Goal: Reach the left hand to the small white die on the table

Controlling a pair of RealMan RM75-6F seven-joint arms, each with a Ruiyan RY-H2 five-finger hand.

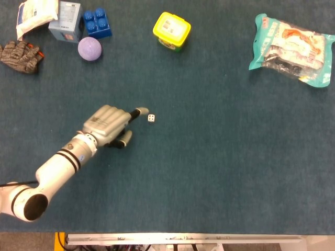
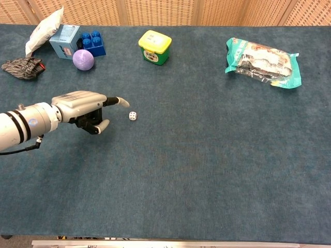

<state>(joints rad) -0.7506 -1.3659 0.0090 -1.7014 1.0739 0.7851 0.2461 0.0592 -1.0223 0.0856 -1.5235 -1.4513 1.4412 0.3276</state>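
Die [image 1: 151,118] left of centre on desk [image 1: 220,172], just beside left hand's [image 1: 111,125] fingertip [image 1: 142,111]. Hand holds nothing, one finger out, rest curled. Risk: fingertip nudge slides light die away.

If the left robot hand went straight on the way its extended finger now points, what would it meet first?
Most likely the small white die, lying just ahead of the left robot hand, though the finger's height is unclear.
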